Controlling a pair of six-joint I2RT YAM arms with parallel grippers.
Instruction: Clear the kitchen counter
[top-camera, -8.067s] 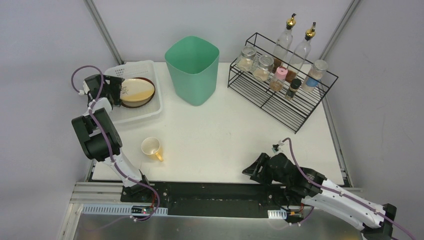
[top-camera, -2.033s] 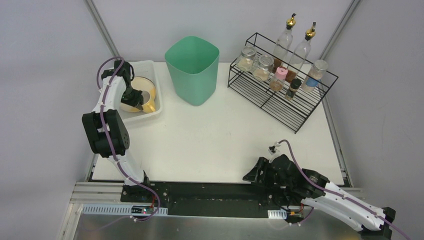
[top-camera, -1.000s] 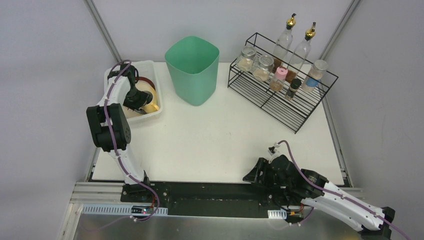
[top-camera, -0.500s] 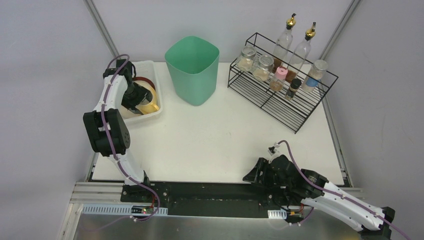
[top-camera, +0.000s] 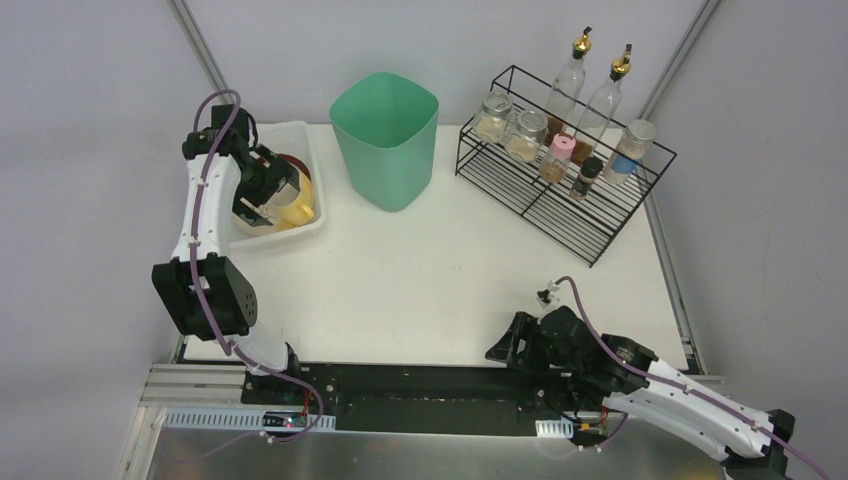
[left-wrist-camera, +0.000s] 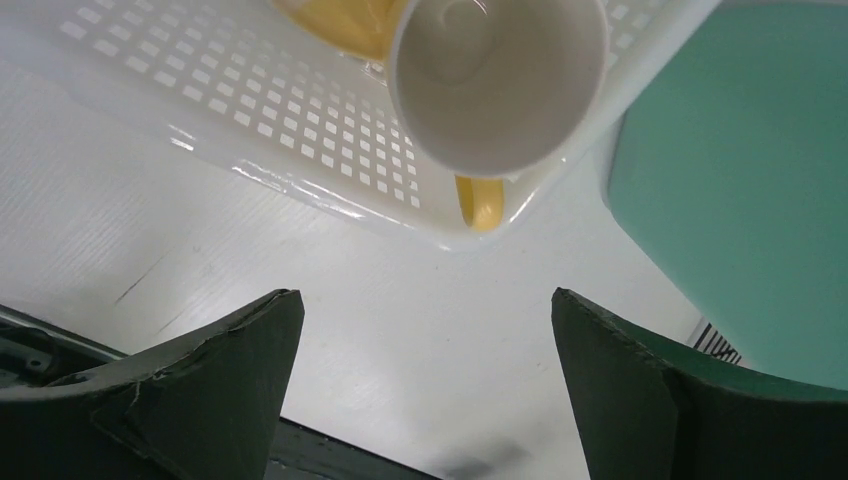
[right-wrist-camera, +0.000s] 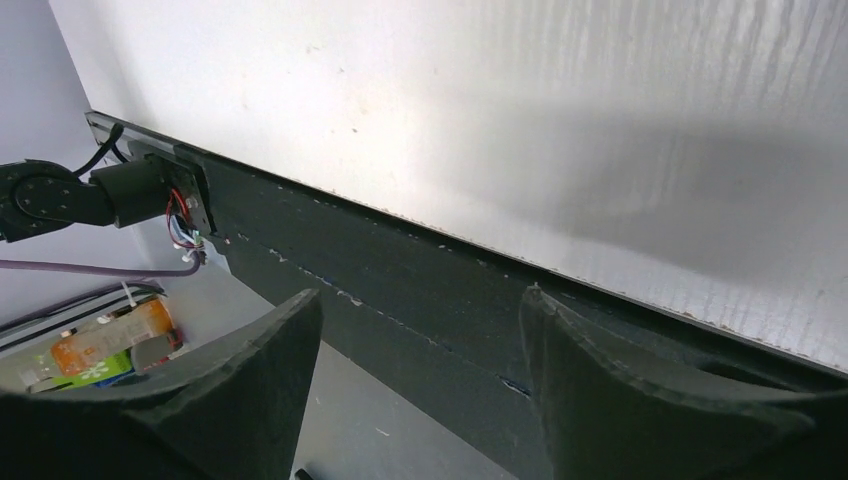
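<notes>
My left pincer (left-wrist-camera: 425, 295) hangs over the near right corner of the white basket (left-wrist-camera: 250, 110). Its two fingers are spread wide with nothing between them. Below it a mug (left-wrist-camera: 497, 80) sits in that corner, its white mouth facing my wrist camera and its yellow handle (left-wrist-camera: 482, 200) pointing at the basket's rim. A yellow bowl (left-wrist-camera: 340, 20) lies just behind the mug, close against it; I cannot tell whether they touch.

The basket stands at the far left of the counter (top-camera: 430, 270), the wide white tabletop in front of both my arms' mounts. Just to the right of the basket stands a tall green bin (top-camera: 385, 135), the nearest thing in the way of my left arm on that side. Farther right, at the far right corner, a black wire rack (top-camera: 560, 190) holds jars and two tall bottles (top-camera: 603, 105), well apart from both arms.

My right pincer (right-wrist-camera: 415, 300) sits low at the counter's near edge, over the black rail (right-wrist-camera: 380, 270). Its fingers are parted and hold nothing.
</notes>
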